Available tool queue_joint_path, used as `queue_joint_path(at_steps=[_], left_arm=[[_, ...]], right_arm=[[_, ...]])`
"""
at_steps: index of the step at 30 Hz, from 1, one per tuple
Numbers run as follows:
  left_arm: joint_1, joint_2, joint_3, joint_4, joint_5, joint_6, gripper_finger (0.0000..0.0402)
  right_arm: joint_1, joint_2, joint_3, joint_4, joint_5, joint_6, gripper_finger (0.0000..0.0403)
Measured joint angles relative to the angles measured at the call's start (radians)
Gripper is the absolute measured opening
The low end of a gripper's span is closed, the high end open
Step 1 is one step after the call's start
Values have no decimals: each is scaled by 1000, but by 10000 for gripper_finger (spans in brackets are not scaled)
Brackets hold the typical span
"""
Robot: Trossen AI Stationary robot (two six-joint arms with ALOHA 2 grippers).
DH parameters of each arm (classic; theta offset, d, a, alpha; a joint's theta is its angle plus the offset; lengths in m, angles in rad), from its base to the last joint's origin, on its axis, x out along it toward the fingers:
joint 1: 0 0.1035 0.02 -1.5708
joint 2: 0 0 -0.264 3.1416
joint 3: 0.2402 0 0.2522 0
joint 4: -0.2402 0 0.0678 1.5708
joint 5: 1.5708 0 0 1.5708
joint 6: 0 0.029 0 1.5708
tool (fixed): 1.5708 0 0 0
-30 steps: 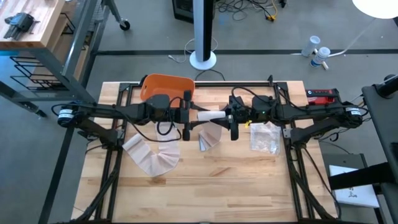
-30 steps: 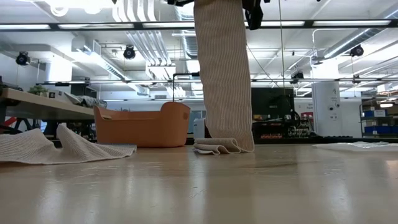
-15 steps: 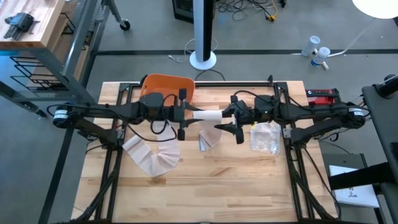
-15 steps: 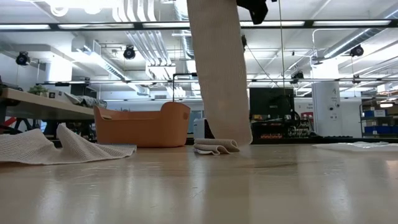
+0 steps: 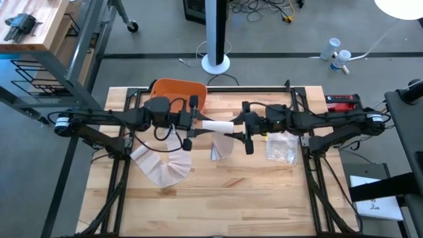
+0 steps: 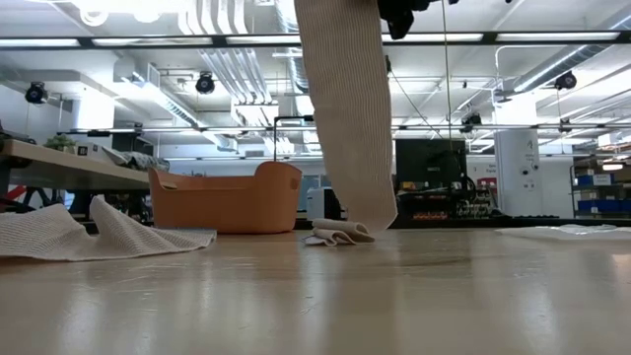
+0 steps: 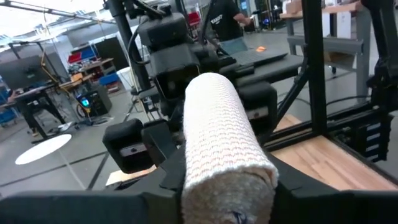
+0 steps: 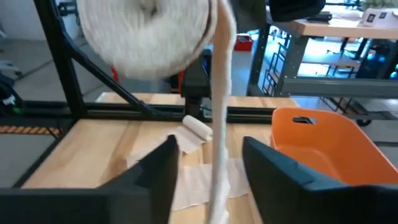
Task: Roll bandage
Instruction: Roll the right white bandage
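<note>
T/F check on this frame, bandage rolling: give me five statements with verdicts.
1. The roll is held up between both grippers. True.
2. A strip of bandage hangs from the roll to the table. True.
3. The orange bin sits at the table's near edge. False: it is at the far edge, behind the left arm.
4. The right gripper is shut on the roll. False: its fingers are apart, and the strip hangs between them.
5. A second bandage lies loose on the table. True.
</note>
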Motion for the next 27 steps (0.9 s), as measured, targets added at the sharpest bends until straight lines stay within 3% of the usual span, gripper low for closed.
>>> queue_joint_path(at_steps=[5, 7, 15, 20, 27], left_arm=[[0, -7, 0, -12, 1, -41, 111], [0, -7, 0, -26, 0, -46, 108], [0, -37, 0, -81, 0, -61, 122], [0, -38, 0, -75, 0, -76, 125], [-1, -23, 0, -34, 0, -58, 118]], right_arm=[[3, 2, 0, -10, 7, -25, 33], [7, -2, 0, -29, 10, -42, 10], [18, -56, 13, -166, 74, -46, 4], [48, -38, 12, -148, 69, -41, 3], [72, -7, 20, -160, 74, -23, 63]])
